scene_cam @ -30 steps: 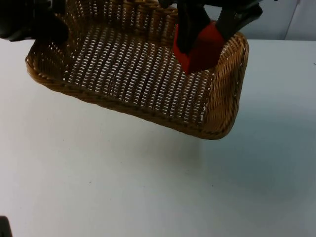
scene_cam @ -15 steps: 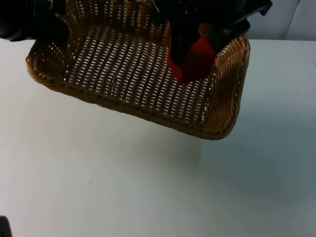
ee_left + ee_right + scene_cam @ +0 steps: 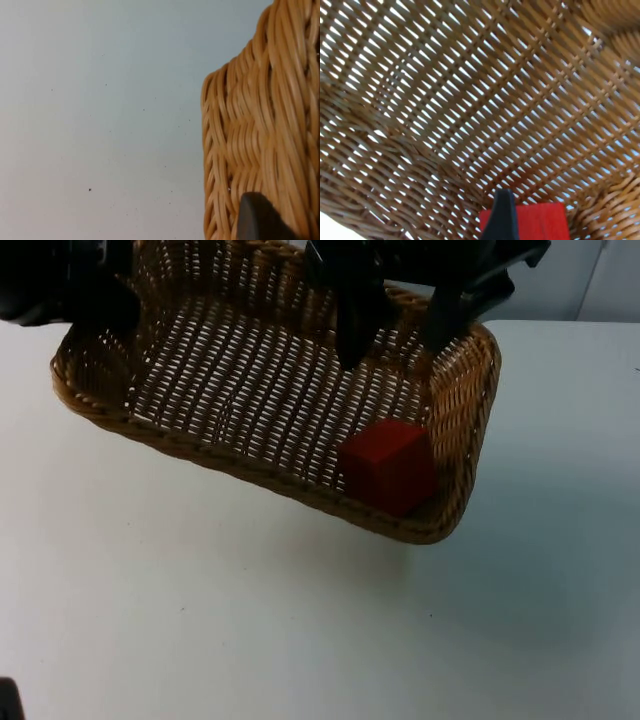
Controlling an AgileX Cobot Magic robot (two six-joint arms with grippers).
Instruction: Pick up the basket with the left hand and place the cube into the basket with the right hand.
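The woven wicker basket (image 3: 120, 415) hangs tilted above the white table, its shadow on the surface below. My left gripper (image 3: 105, 305) is shut on the basket's rim at the far left corner; in the left wrist view the basket wall (image 3: 250, 145) runs beside a black fingertip (image 3: 256, 220). The red cube (image 3: 388, 466) lies free on the basket floor, in the near right corner against the wall. My right gripper (image 3: 398, 335) hovers open above the basket's right part, nothing between its fingers. In the right wrist view the red cube (image 3: 542, 224) sits on the weave behind a fingertip (image 3: 504, 216).
White table top (image 3: 250, 620) spreads out in front of and beneath the basket. The grey partition wall (image 3: 590, 280) stands at the back right. A small dark object (image 3: 8, 700) sits at the table's front left corner.
The right gripper opened and let go of the red cube, which dropped to the basket floor near the right front corner. The basket dipped slightly; the left arm stayed put.
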